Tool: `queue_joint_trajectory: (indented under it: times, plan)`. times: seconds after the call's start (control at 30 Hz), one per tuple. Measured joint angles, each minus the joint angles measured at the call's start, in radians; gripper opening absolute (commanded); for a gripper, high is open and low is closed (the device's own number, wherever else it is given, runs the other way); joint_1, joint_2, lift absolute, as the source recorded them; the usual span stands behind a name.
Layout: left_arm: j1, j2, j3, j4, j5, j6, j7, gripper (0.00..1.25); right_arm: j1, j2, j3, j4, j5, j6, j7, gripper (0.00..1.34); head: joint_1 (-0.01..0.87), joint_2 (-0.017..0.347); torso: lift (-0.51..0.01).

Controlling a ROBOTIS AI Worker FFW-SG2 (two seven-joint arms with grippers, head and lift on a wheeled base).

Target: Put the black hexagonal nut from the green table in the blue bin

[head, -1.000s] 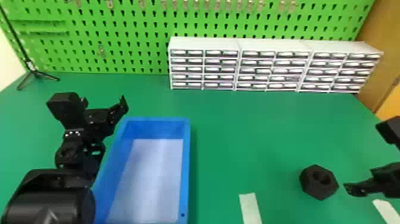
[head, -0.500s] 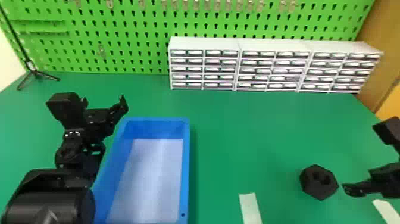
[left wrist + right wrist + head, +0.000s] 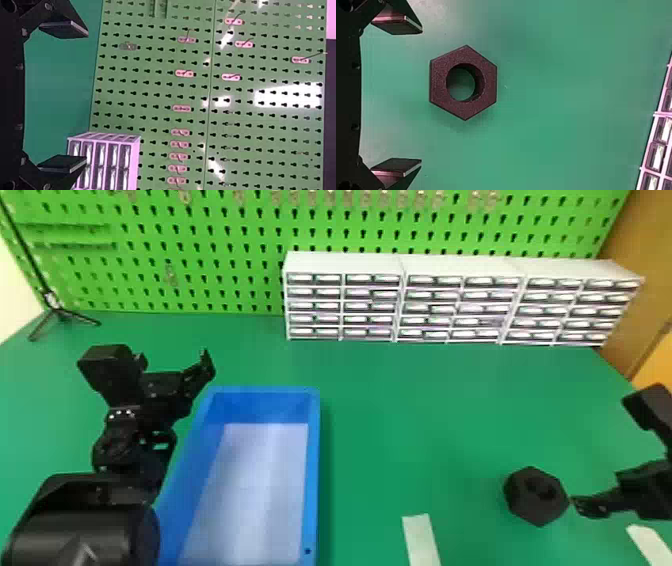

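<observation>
From where I'm standing, with twelve o'clock at the pegboard, the fingers (image 3: 397,24) of the right gripper (image 3: 607,452) are standing wide apart, holding nothing. The black hexagonal nut (image 3: 530,507) is lying flat on the green table (image 3: 425,405) at about eight o'clock from them, just ahead of the tips, its hole facing up.

The left gripper (image 3: 174,357) is also keeping its fingers wide and empty, with the blue bin (image 3: 312,470) sitting at about five o'clock from it.

Farther out from the nut, one white strip (image 3: 421,540) is lying at eight o'clock, another (image 3: 650,542) at four, and the bin is sitting empty at nine. White drawer cabinets (image 3: 345,262) are standing towards eleven, before the green pegboard (image 3: 240,265).
</observation>
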Motion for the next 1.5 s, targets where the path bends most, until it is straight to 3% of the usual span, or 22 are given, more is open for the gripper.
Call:
queue_joint_trajectory:
  times: [0.43,0.9,1.5]
  plan:
    - [-0.005,0.0,-0.002,0.001,0.0,0.0,0.0,1.09,-0.019,-0.001,0.017,0.019,0.01,-0.001,0.0,1.21,0.686,0.028,-0.096]
    - [-0.009,0.0,-0.003,0.002,0.0,0.0,0.001,1.09,-0.096,0.03,0.043,0.11,0.068,-0.04,0.0,1.21,0.686,0.028,-0.096]
    - [-0.009,0.0,-0.003,0.003,0.001,0.0,0.001,1.09,-0.184,0.034,0.121,0.248,0.094,-0.075,0.0,1.21,0.686,0.028,-0.096]
